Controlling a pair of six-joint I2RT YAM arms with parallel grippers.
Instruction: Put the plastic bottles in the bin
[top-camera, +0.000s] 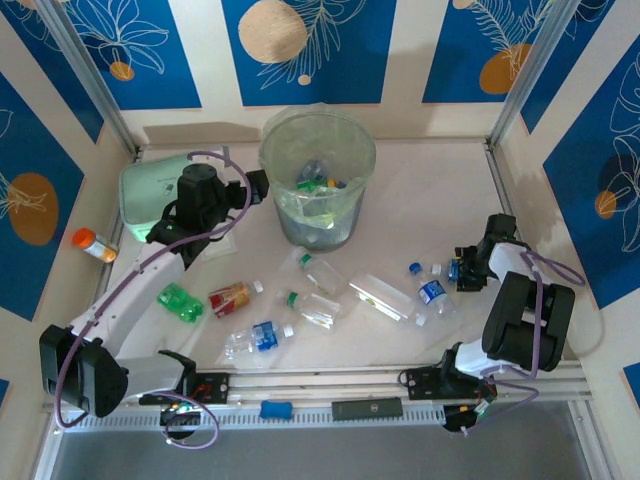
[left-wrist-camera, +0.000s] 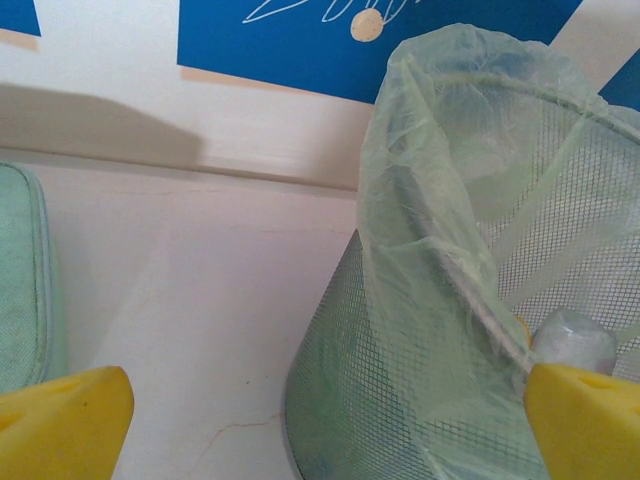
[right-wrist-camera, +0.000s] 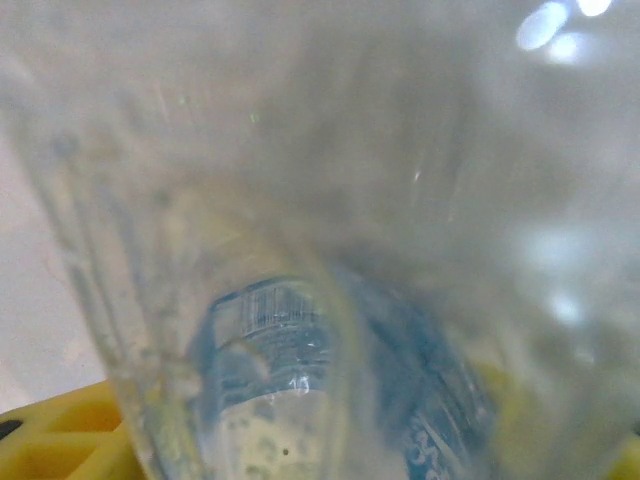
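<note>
The bin (top-camera: 290, 215), a pale green mesh bucket with a clear liner, stands at the back centre with several plastic bottles (top-camera: 318, 182) inside. My left gripper (top-camera: 256, 186) hangs open beside its left wall (left-wrist-camera: 400, 400), yellow fingertips (left-wrist-camera: 62, 422) wide apart with nothing between them. Loose on the table lie a green bottle (top-camera: 180, 302), a red-orange labelled one (top-camera: 232, 297), a blue-labelled one (top-camera: 262, 338) and clear ones (top-camera: 320, 306). At the right, my right gripper (top-camera: 462, 270) sits on a clear blue-labelled bottle (top-camera: 432, 292), whose body (right-wrist-camera: 330, 250) lies between the yellow fingers (right-wrist-camera: 60, 440).
A mint green zip case (top-camera: 148, 190) lies behind the left arm. An orange-capped vial (top-camera: 92, 244) rests by the left wall. A flattened clear bottle (top-camera: 385, 297) lies mid-table. A blue piece (top-camera: 275, 408) sits on the front rail.
</note>
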